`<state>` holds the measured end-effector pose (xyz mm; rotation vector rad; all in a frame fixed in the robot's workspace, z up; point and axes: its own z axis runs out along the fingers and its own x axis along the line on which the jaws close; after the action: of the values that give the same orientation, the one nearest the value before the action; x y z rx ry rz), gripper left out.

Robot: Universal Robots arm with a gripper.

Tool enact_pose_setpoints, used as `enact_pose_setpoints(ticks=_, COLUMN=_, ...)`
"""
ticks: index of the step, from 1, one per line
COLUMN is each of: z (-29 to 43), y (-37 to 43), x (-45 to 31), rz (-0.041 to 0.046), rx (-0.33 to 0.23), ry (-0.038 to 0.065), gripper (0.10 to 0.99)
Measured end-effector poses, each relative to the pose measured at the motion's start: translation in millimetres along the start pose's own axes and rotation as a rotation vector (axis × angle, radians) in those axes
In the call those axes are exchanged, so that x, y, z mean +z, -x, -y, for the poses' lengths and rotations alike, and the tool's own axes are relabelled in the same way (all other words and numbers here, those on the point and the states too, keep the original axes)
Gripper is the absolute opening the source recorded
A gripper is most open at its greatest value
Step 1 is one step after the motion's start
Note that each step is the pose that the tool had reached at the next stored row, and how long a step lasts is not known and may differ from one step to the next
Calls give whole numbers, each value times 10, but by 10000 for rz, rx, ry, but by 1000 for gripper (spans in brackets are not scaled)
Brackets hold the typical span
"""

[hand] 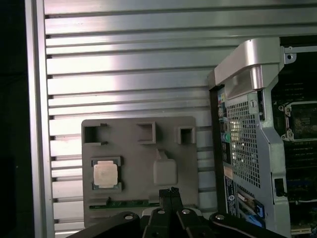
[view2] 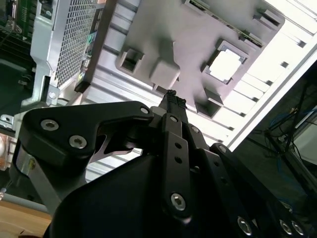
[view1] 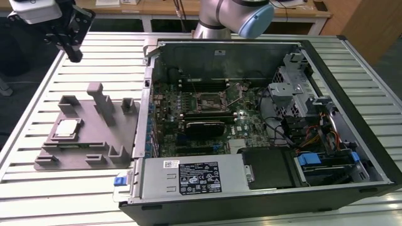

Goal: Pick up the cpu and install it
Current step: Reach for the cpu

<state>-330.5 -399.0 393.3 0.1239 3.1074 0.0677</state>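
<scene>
You have the black gripper [view2: 171, 97] in the foreground, its tips closed together on nothing, clear of the grey fixture plate [view2: 163, 29]. Past its tip the cpu [view2: 225, 66] lies flat in a square recess of that plate. The computer case [view2: 69, 44] stands beside the plate.

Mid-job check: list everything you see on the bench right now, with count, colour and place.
cpu: one, silver-grey, seated in a fixture pocket, untouched.
fixture: one, grey, on the table at the exterior view's left, beside the case.
computer case: one, black and grey, side open, lying on the table.
motherboard: one, green, inside the case.
socket: one, on the motherboard, looks empty.
power supply: one, grey, inside the case.
table: one, silver, slatted.
arm: one, silver and blue, behind the case.
hand: one, black, shut, empty, raised near the fixture.
</scene>
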Motion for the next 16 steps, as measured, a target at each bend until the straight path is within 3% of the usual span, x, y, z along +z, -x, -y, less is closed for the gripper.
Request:
enact_pose_setpoints(ticks=9, z=18, y=-228, x=0, rz=10, rx=7, ry=2, gripper=106)
enact_pose_setpoints(ticks=16, z=35, y=-401, x=74, rz=11, rx=8, ry=1, gripper=106)
